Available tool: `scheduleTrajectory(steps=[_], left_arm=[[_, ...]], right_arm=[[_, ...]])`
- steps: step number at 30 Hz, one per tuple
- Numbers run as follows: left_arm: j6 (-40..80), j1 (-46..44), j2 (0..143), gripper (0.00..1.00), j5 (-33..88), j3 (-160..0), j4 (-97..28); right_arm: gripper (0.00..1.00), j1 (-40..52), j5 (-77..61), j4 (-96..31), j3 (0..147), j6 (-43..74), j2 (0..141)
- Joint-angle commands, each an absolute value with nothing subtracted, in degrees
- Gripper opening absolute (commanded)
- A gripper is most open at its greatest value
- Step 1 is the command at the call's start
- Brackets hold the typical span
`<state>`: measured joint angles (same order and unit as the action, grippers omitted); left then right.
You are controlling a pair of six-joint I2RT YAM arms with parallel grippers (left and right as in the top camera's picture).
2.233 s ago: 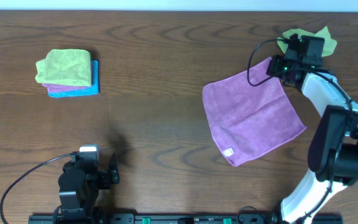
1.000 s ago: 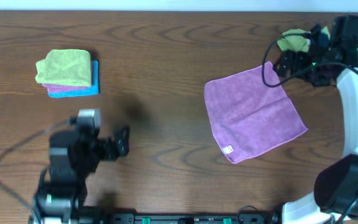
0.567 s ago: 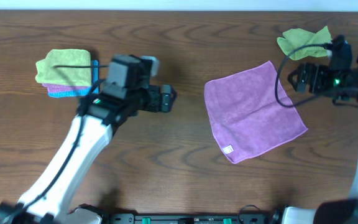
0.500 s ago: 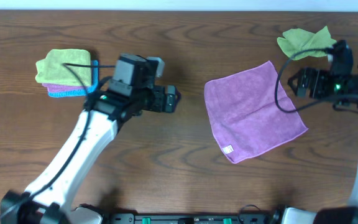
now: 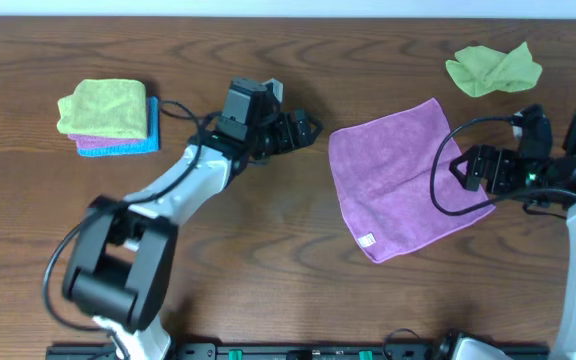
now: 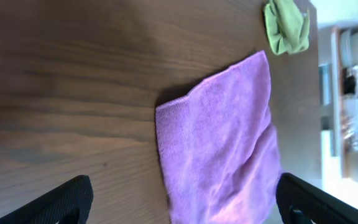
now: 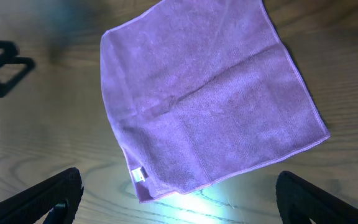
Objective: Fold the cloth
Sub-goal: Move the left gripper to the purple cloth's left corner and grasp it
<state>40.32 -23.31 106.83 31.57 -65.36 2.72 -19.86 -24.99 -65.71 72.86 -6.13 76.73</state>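
The cloth (image 5: 403, 178) is a purple square lying flat and unfolded on the wooden table, with a white tag (image 5: 366, 241) at its near corner. My left gripper (image 5: 311, 130) hovers open just left of the cloth's far left corner, holding nothing. In the left wrist view the cloth (image 6: 222, 143) lies ahead between the wide-spread fingers (image 6: 61, 199). My right gripper (image 5: 460, 168) is open above the cloth's right edge. The right wrist view looks down on most of the cloth (image 7: 210, 99), with both fingertips (image 7: 328, 199) far apart and empty.
A stack of folded cloths (image 5: 108, 118), green on purple on blue, sits at the far left. A crumpled green cloth (image 5: 493, 68) lies at the far right, beyond the purple one, and shows in the left wrist view as the green cloth (image 6: 286, 28).
My left arm swung from the table's near left up and right to the cloth's left corner. My right arm drew back from the far right corner to the right edge.
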Motion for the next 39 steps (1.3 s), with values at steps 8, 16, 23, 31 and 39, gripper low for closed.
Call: scheduleTrajectory(steps=[8,16,23,31,39], left_arm=[[55.5,-23.6,116.0,0.96,37.8,-70.2,11.2],[55.5,-24.6,121.3,0.96,38.8,-76.6,9.8],[55.3,-25.4,122.9,0.96,38.8,-76.8,9.0],[55.3,-28.0,124.4,0.96,38.4,-76.8,9.2],[55.3,-28.6,125.1,0.87,36.1,-76.8,9.3]], right_arm=[[0.99,-20.3,-26.6,-65.8,72.5,-6.9,76.0],[0.99,-20.3,-27.5,-65.7,72.5,-6.7,76.0],[0.99,-20.3,-27.7,-65.6,72.5,-6.2,76.0],[0.99,-20.3,-28.8,-65.6,72.5,-5.8,76.0],[0.99,-20.3,-28.8,-65.8,72.5,-5.8,76.0]])
